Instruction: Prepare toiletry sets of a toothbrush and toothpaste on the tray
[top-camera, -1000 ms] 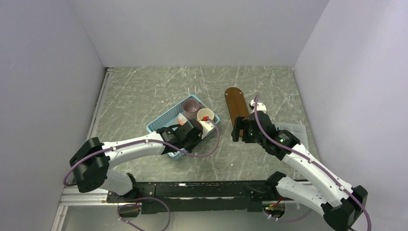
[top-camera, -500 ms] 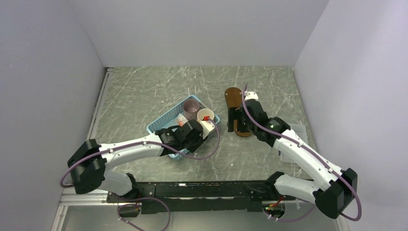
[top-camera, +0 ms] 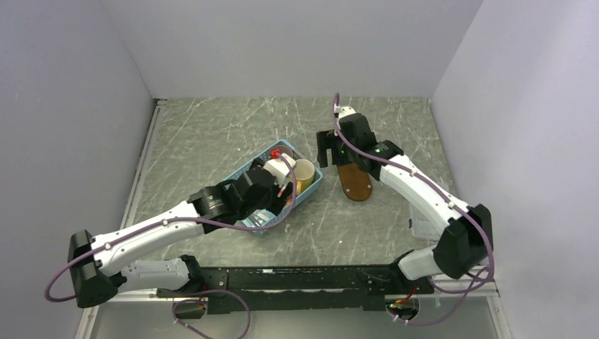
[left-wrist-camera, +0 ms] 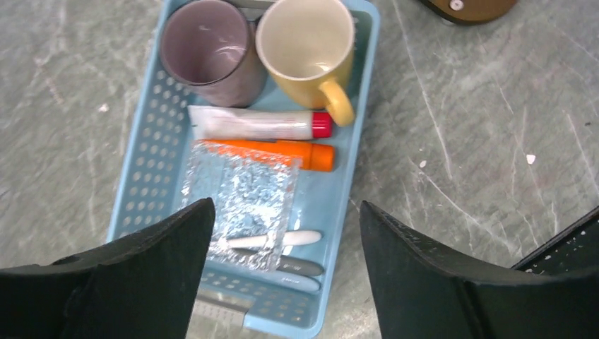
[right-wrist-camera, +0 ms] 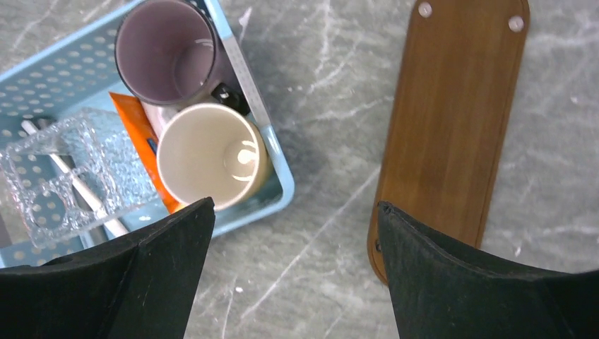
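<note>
Nothing lies on the flat dark-brown wooden oval tray [right-wrist-camera: 452, 120] yet, so I judge the work to be at its first pick: fetching an item out of the light-blue plastic mesh basket [left-wrist-camera: 138, 176], which sits just left of the tray on the grey marbled table [top-camera: 205, 134].

The left gripper [left-wrist-camera: 282, 208] hangs over the near end of the basket with its jaws spread wide and nothing between them. The right gripper [right-wrist-camera: 295, 208] is likewise released and empty, poised above the gap between basket and tray.

The small orange toothpaste tube [left-wrist-camera: 272, 153] lies flat in the middle of the basket, touching a white tube with a red cap [left-wrist-camera: 258, 125] on its far side and a clear bubbled plastic packet [left-wrist-camera: 244, 201] on its near side. The thin white toothbrush [left-wrist-camera: 265, 241] lies at the near end, one end tucked under that packet, beside a grey one [left-wrist-camera: 286, 266]. A purple cup [left-wrist-camera: 212, 49] and a cream-yellow mug [left-wrist-camera: 307, 49] stand at the far end.

The next move probably calls for the left jaws to draw up and to the left, away from the basket, without snagging the packet.

Only the left wrist view shows the toothbrushes and tubes plainly. The right wrist view shows the tray's bare top, which the right arm partly covers from above.
</note>
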Motion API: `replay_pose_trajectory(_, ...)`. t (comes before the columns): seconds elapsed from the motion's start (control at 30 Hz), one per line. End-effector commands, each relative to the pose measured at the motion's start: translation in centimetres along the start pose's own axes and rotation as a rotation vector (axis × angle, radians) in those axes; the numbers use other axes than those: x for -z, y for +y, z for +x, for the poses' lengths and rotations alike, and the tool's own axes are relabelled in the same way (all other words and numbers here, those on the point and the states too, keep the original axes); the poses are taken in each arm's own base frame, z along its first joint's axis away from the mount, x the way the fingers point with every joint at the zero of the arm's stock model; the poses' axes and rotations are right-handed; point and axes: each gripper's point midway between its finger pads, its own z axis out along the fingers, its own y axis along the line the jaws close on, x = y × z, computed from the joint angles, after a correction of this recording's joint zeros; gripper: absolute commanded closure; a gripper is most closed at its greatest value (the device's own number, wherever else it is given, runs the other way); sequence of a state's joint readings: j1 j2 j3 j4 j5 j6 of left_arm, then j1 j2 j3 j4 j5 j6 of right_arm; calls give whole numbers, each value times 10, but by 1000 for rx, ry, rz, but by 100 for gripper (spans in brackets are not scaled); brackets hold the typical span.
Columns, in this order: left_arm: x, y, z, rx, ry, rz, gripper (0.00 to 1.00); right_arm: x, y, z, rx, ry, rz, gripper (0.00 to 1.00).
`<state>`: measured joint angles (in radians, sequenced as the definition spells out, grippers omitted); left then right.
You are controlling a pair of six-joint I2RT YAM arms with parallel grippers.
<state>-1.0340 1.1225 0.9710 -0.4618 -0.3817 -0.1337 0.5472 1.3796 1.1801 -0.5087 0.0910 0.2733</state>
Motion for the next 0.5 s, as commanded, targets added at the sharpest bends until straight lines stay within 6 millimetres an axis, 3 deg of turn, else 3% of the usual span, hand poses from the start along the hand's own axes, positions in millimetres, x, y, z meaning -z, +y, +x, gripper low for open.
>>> replay_pose_trajectory(0.0,39,34,-17,87,-43,-129,14,-12,16,-39,60,-70,-88,14)
replay_pose_trajectory(0.13,66,52,-14,132,-57,-176,8,-39,25,-35,134,-12,-135,15)
replay_pose_trajectory(0.17,71,56,-12,141,-63,-185,2,-47,24,-34,150,0,-134,15)
replay_pose_trajectory(0.47,109,92,16,180,-109,-291,1,-87,30,-46,238,21,-191,21)
